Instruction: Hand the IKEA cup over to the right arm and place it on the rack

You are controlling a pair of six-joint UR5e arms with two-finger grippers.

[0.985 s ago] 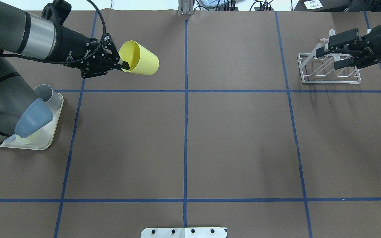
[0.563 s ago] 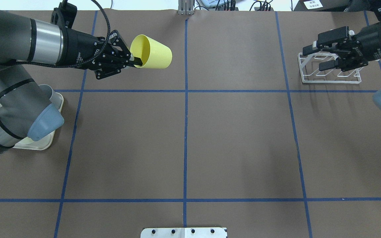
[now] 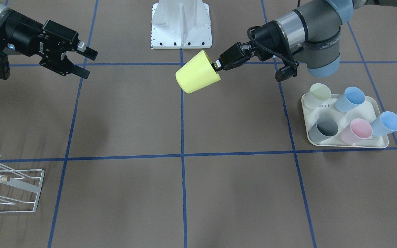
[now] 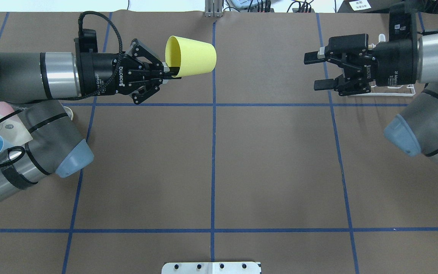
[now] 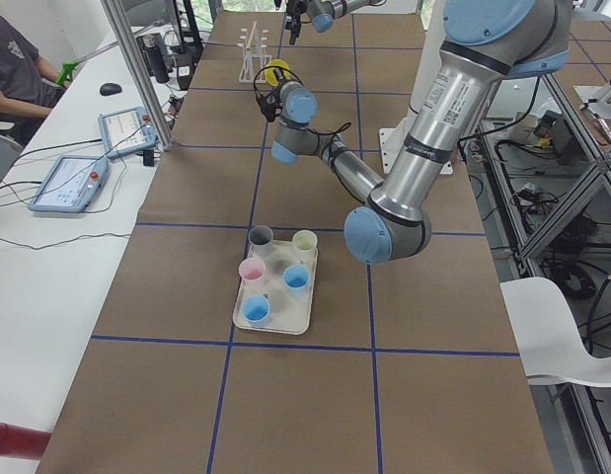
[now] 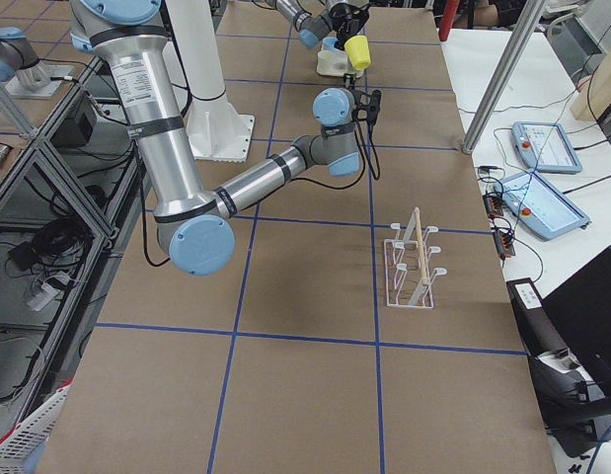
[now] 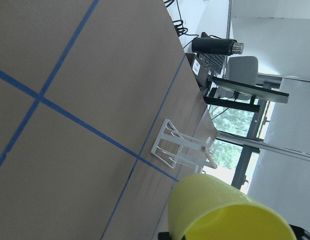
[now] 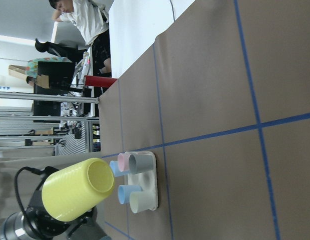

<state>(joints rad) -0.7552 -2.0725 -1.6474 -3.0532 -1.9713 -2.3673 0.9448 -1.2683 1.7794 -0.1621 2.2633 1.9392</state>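
Above a brown, blue-taped table (image 4: 280, 171), the left gripper (image 4: 171, 74) is pinching a sideways yellow cup (image 4: 194, 57) (by its rim) — the right gripper (image 4: 314, 71) is hanging open.

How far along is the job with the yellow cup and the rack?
Done: the yellow cup is lifted, gripped at its rim by the left gripper. In hand: the hand-over; the open right gripper faces the cup, a gap between them. Left: the right gripper takes it, the left lets go, and it goes on the rack, which holds no cup.
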